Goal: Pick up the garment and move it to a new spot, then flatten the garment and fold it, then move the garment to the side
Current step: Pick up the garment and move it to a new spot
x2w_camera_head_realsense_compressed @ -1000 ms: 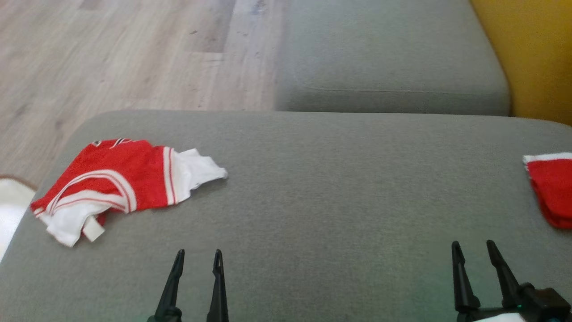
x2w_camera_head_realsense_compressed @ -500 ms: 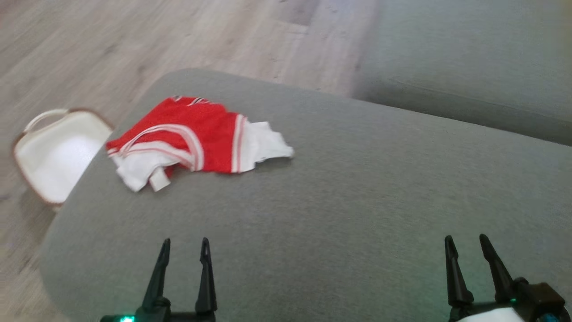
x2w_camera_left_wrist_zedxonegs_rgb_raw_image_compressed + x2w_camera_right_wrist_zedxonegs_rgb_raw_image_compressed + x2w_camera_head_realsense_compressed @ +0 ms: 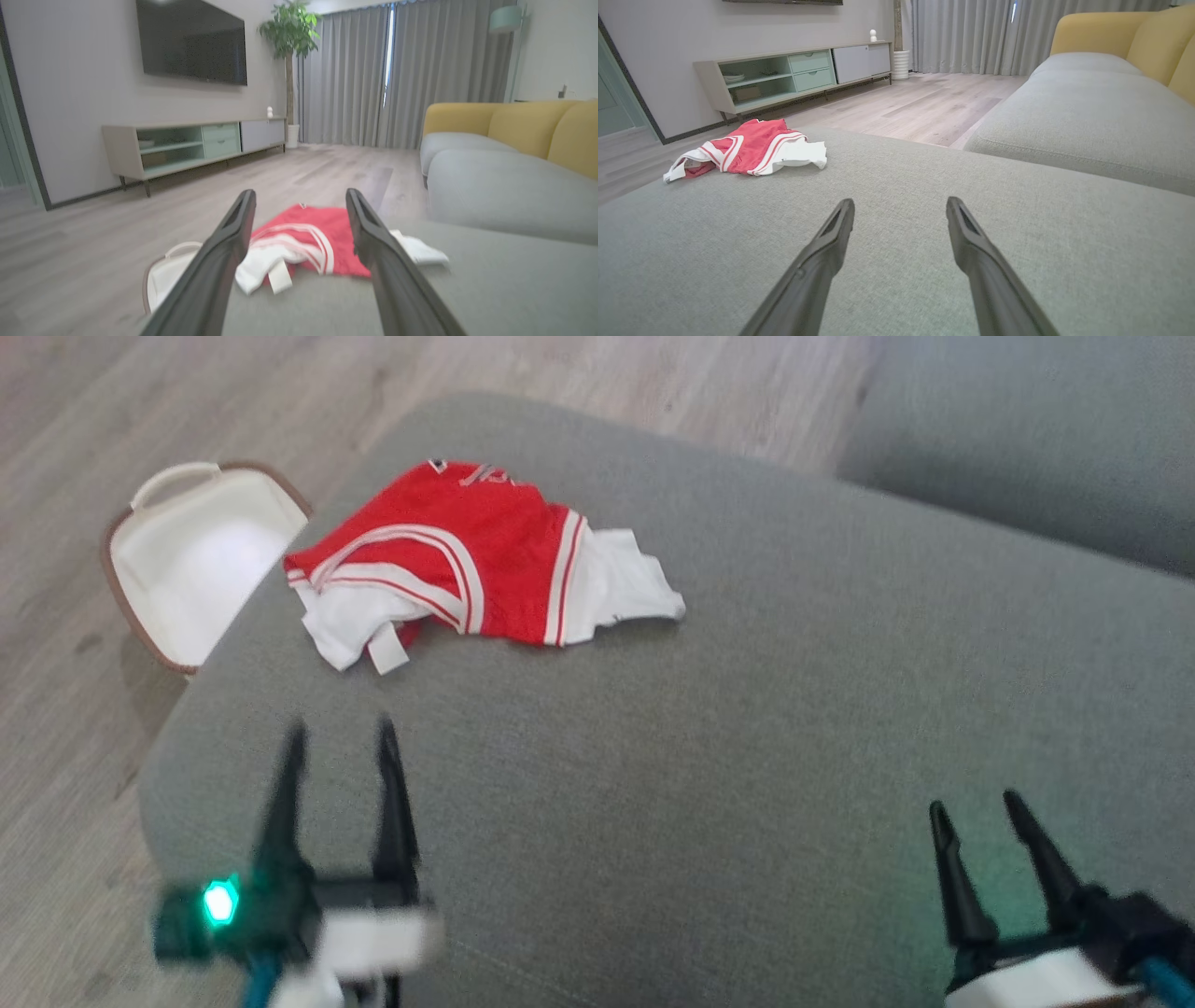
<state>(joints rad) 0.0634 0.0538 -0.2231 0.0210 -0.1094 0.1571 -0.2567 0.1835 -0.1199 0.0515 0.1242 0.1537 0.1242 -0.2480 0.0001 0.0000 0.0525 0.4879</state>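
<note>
Lying crumpled in the upper left of the head view, the red-and-white striped cloth garment (image 3: 476,560) rests near the corner of the broad grey fabric sofa cushion (image 3: 747,709), beside a white brown-rimmed basket (image 3: 187,560) on the floor. The left gripper (image 3: 340,728), lower left, has its dark fingers spread and empty, short of the cloth. The right gripper (image 3: 975,803), lower right, is likewise spread, well apart from it. The garment looks light, soft and limp; its loose white flap at the right edge seems easiest to pinch.
</note>
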